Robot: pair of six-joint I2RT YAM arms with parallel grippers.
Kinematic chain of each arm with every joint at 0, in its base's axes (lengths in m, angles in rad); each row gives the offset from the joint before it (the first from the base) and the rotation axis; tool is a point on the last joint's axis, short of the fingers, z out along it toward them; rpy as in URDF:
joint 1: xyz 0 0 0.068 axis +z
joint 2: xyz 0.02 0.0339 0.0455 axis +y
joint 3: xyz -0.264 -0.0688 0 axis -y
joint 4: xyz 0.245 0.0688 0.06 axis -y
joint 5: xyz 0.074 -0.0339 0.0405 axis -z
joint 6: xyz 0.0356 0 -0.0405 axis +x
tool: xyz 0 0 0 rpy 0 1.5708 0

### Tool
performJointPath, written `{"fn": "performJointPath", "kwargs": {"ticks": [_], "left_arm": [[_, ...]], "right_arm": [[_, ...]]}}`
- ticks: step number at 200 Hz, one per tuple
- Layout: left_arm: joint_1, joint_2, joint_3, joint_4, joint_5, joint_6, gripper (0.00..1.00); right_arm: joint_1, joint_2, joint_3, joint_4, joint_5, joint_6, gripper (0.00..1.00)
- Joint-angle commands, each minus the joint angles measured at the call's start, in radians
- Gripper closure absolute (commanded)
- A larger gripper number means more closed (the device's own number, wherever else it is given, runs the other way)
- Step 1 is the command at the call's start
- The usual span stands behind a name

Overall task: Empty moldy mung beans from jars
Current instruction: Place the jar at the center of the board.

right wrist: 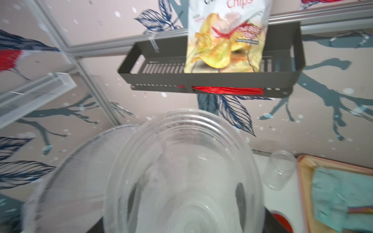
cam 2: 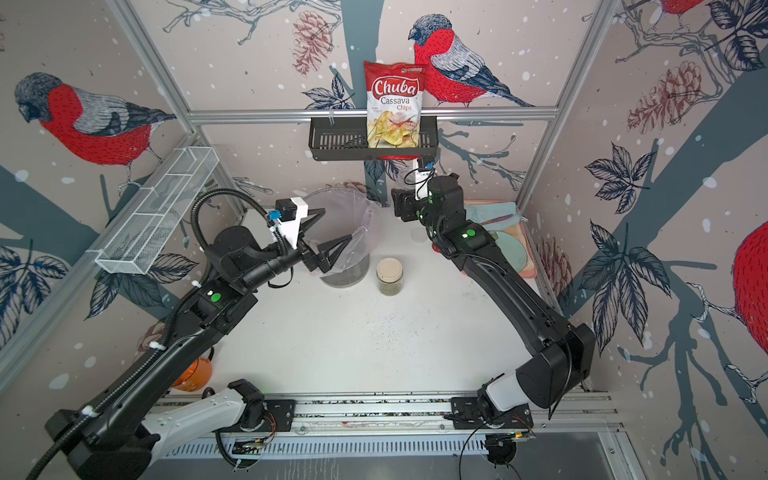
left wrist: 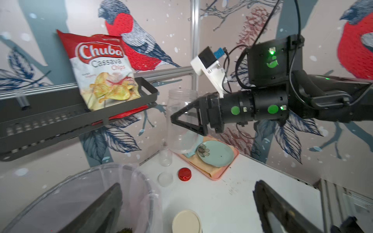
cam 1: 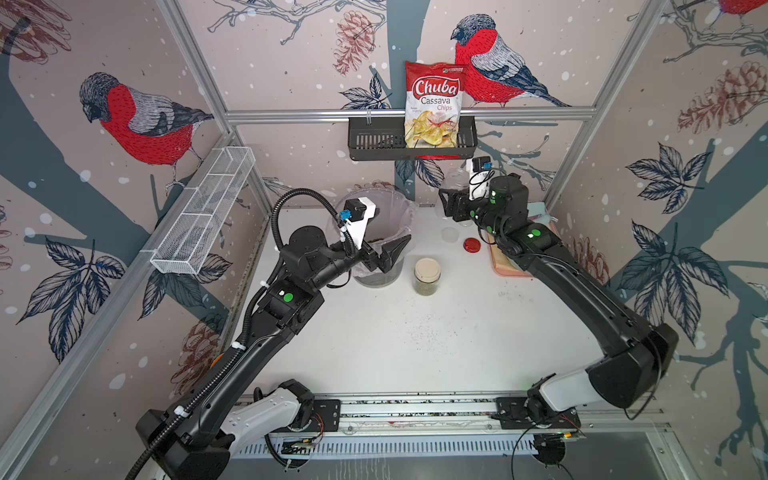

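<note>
Grey lined bin (cam 1: 379, 279) first, left gripper (cam 2: 337, 225) at its rim with jaws wide and empty; right gripper (left wrist: 176, 118) clamps a clear plastic jar (left wrist: 181, 98), looking emptied, high at the back. Beside the bin the beige-lidded clear jar (cam 1: 427, 276) holds its olive mung beans (cam 1: 426, 288), lid on, and that's what's left, I'd say. White speckled counter (cam 1: 415, 345), bird-print walls (cam 1: 145, 124).

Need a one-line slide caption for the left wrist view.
Right gripper holds an empty clear jar off the table; beige-lidded jar stands beside the lined bin.
</note>
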Motion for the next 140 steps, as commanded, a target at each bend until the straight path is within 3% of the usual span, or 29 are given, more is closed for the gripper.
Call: {"fn": "performJointPath", "kwargs": {"ticks": [1, 42, 95, 140], "left_arm": [[0.0, -0.034, -0.017, -0.001, -0.211, -0.036, 0.01], [0.001, -0.104, -0.113, 0.055, -0.543, -0.12, 0.01], [0.001, -0.136, -0.15, 0.053, -0.567, -0.088, 0.01], [0.001, -0.136, -0.155, 0.042, -0.556, -0.049, 0.01]], "right_arm": [[-0.02, 0.03, -0.018, 0.022, 0.232, -0.018, 0.47], [-0.07, 0.089, -0.11, 0.074, 0.293, 0.057, 0.47], [-0.079, 0.143, -0.315, 0.232, 0.337, 0.163, 0.47], [-0.079, 0.19, -0.466, 0.407, 0.273, 0.247, 0.46]]}}
